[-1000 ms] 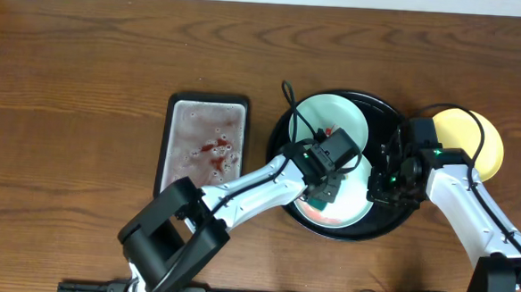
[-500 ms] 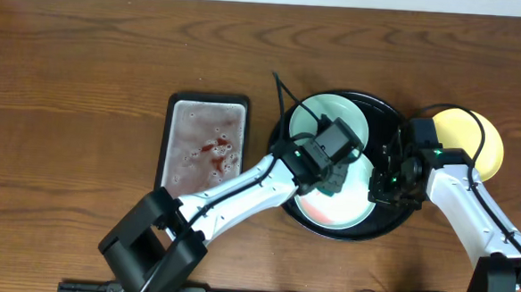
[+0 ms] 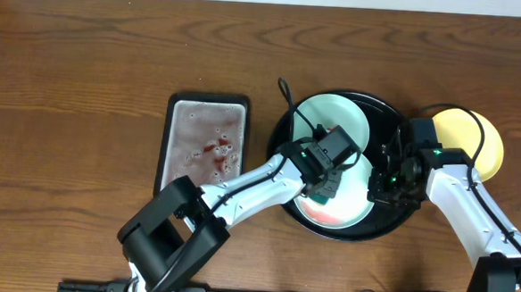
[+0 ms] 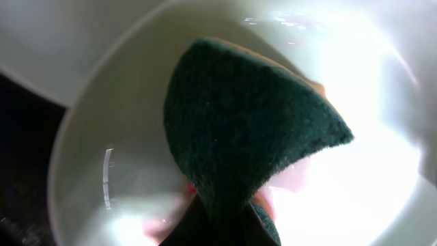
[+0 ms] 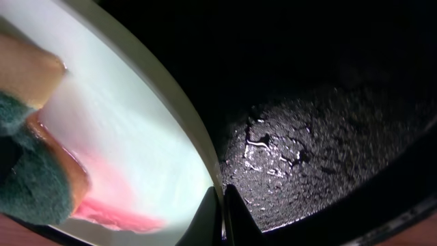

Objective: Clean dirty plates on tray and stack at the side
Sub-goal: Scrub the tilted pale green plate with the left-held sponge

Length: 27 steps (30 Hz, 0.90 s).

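Two pale mint-white plates lie on the round black tray (image 3: pixel 391 220). The far plate (image 3: pixel 329 116) lies partly under the near plate (image 3: pixel 351 200), which carries a red sauce smear (image 5: pixel 109 205). My left gripper (image 3: pixel 328 181) is shut on a dark green sponge (image 4: pixel 239 130) and presses it on the near plate (image 4: pixel 123 157). My right gripper (image 5: pixel 222 205) is shut on that plate's right rim (image 5: pixel 191 130), over the wet tray floor (image 5: pixel 307 137). The pale yellow plate (image 3: pixel 484 144) lies on the table right of the tray, partly under my right arm.
A rectangular silver-grey metal tray (image 3: pixel 205 143) with red sauce spots lies left of the black tray. Black cables run over the far plate and the yellow plate. The wooden table (image 3: pixel 76 83) stretches to the left and far side.
My left gripper moved the sponge up and right on the near plate, then back down and left. My right gripper has stayed on the rim.
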Each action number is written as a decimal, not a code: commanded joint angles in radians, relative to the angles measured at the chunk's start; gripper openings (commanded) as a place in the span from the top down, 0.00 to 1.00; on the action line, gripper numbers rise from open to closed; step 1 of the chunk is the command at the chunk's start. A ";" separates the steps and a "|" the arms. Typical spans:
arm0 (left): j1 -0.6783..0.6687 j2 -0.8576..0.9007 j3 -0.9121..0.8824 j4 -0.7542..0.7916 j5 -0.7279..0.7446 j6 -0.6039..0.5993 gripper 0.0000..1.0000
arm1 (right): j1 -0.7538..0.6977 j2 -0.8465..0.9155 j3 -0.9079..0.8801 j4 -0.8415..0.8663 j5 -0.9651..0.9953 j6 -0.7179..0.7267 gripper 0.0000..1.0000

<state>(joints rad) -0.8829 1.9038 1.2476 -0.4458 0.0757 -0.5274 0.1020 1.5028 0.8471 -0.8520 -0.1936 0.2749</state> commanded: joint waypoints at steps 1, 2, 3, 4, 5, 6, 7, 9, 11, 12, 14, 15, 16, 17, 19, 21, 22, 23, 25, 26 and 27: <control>0.064 0.015 -0.016 -0.046 -0.095 -0.001 0.93 | -0.003 -0.003 0.000 -0.009 0.017 0.009 0.99; 0.072 0.014 -0.016 -0.049 -0.094 -0.001 0.93 | -0.003 -0.003 0.000 -0.008 0.017 0.009 0.99; 0.084 0.010 -0.016 -0.055 -0.085 -0.001 0.93 | -0.003 -0.003 0.000 -0.009 0.017 0.009 0.99; 0.090 0.004 -0.015 -0.055 -0.069 0.002 0.93 | -0.003 -0.003 0.000 -0.009 0.017 0.009 0.99; 0.092 -0.005 -0.014 -0.054 -0.043 0.019 0.93 | -0.003 -0.003 0.000 -0.009 0.017 0.009 0.99; 0.093 -0.020 -0.010 -0.054 -0.014 0.042 0.93 | -0.003 -0.003 0.000 -0.008 0.017 0.008 0.99; 0.092 -0.031 -0.008 -0.054 -0.005 0.044 0.93 | -0.003 -0.003 0.000 -0.008 0.017 0.009 0.99; 0.085 -0.063 -0.007 -0.054 -0.004 0.043 0.93 | -0.003 -0.003 0.000 -0.009 0.017 0.009 0.99; 0.074 -0.093 -0.007 -0.053 0.016 0.043 0.93 | -0.003 -0.003 0.000 -0.009 0.017 0.009 0.99; 0.068 -0.101 -0.007 -0.052 0.029 0.043 0.93 | -0.003 -0.003 0.000 -0.009 0.017 0.009 0.99; 0.056 -0.107 -0.007 -0.050 0.057 0.033 0.93 | -0.003 -0.003 0.000 -0.008 0.017 0.009 0.99; 0.052 -0.106 -0.007 -0.050 0.064 0.024 0.92 | -0.003 -0.003 0.000 -0.008 0.017 0.009 0.99; 0.045 -0.106 -0.008 -0.051 0.073 0.025 0.93 | -0.003 -0.003 0.000 0.008 -0.004 0.008 0.99; 0.045 -0.106 -0.008 -0.051 0.071 0.025 0.93 | -0.003 -0.003 0.000 0.024 -0.028 0.004 0.98; 0.048 -0.106 -0.008 -0.055 0.051 0.025 0.93 | -0.003 -0.003 0.000 0.079 -0.112 0.000 0.69; 0.055 -0.106 -0.008 -0.056 0.009 0.025 0.93 | -0.002 -0.003 0.000 0.122 -0.167 -0.019 0.58; 0.059 -0.107 -0.008 -0.056 -0.009 0.025 0.93 | -0.002 -0.003 0.000 0.143 -0.182 -0.024 0.58; 0.066 -0.107 -0.008 -0.056 -0.026 0.025 0.93 | -0.002 -0.003 0.000 0.161 -0.182 -0.025 0.60; 0.077 -0.107 -0.008 -0.054 -0.039 0.025 0.93 | -0.002 -0.003 0.000 0.189 -0.181 -0.025 0.64; 0.084 -0.106 -0.008 -0.053 -0.040 0.025 0.93 | -0.002 -0.003 0.000 0.204 -0.181 -0.025 0.67; 0.089 -0.106 -0.008 -0.053 -0.040 0.025 0.92 | -0.002 -0.002 0.000 0.214 -0.180 -0.025 0.69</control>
<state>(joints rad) -0.8165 1.8133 1.2476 -0.4980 0.0818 -0.5007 0.1017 1.5028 0.8467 -0.6598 -0.3317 0.2611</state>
